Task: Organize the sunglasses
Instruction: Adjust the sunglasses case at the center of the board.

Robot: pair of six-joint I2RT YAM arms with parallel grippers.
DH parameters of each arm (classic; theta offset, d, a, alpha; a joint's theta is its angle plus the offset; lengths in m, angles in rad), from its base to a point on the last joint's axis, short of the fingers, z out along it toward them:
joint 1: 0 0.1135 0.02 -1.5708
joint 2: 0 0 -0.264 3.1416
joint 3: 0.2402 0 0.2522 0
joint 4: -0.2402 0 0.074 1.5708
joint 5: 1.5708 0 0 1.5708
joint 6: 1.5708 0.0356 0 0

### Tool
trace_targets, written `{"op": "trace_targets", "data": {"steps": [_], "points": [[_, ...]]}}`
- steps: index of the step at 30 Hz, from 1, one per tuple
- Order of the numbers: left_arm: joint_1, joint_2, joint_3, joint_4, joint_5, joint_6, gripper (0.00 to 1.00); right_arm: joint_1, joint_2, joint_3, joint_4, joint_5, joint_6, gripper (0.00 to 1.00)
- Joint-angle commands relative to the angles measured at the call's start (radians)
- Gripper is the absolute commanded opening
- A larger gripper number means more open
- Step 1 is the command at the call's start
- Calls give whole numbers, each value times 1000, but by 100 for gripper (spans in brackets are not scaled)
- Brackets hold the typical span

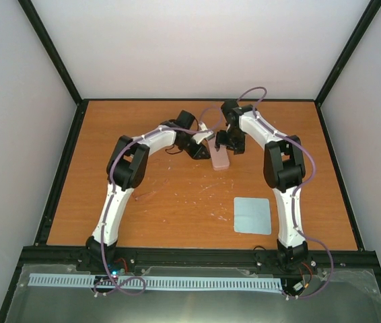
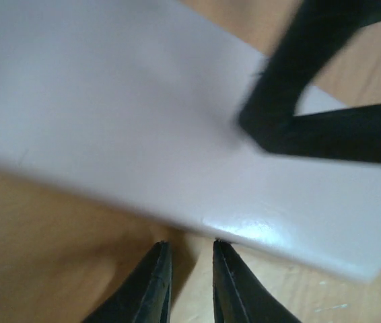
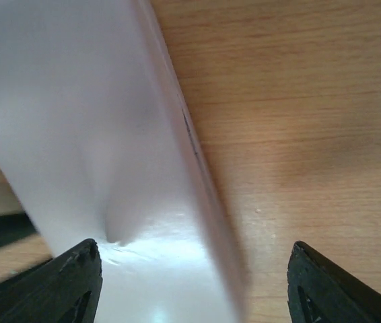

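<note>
Searching all three views for the sunglasses: not finding them. Guessing they may be lying shut inside the pink case [image 1: 221, 160], but unable to tell.

Locating the case at upper centre of the top view on the table [image 1: 163, 195], its long axis running roughly top to bottom of the frame. Noting it well apart from the light blue cloth [image 1: 252, 215] at lower right.

Reading the right end effector [image 1: 231, 142] as wide. Seeing, in its wrist view, its fingers [image 3: 69, 286] spread at lower left and lower right, straddling the case and gripping nothing.

Reading the left end effector [image 1: 201, 149] as narrow. Seeing only a slim gap between its fingertips [image 2: 155, 276], the tips sitting just at the case's near long edge. Unable to tell whether pinching anything.

Judging both about equally near: right one hanging over the case's upper end, left one pointing in from frame left, across the long axis. Expecting the next move to hinge on that crosswise approach.
</note>
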Motion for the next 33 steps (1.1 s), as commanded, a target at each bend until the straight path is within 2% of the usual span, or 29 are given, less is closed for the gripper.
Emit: {"op": "trace_targets", "data": {"steps": [1, 5, 9, 14, 17, 20, 21, 22, 24, 25, 27, 33], "points": [[-40, -50, -15, -19, 49, -4, 20, 5, -34, -7, 48, -62, 15, 73], [-35, -78, -43, 0, -10, -3, 21, 6, -31, 16, 50, -74, -11, 77], [3, -156, -135, 62, -60, -20, 27, 27, 3, 86, 18, -51, -154, 77], [95, -255, -237, 117, -91, -31, 50, 45, 1, 115, -9, -4, -339, 77], [143, -282, -251, 116, -111, -23, 52, 58, 3, 114, -40, 63, -414, 77], [183, -294, -252, 112, -108, -30, 58, 66, 3, 84, -40, 96, -452, 84], [193, -299, -255, 110, -105, -31, 61, 68, -2, 69, -32, 102, -455, 85], [201, -302, -258, 110, -104, -34, 65, 72, -4, 62, -28, 120, -459, 92], [209, -310, -266, 111, -110, -33, 73, 85, -4, 55, -28, 133, -472, 93], [210, -314, -271, 113, -111, -32, 75, 88, -4, 55, -25, 120, -475, 93], [212, -322, -282, 117, -111, -31, 76, 98, -3, 51, -19, 105, -481, 100], [212, -338, -307, 126, -104, -34, 76, 114, 26, 49, -9, 100, -476, 100]]}}
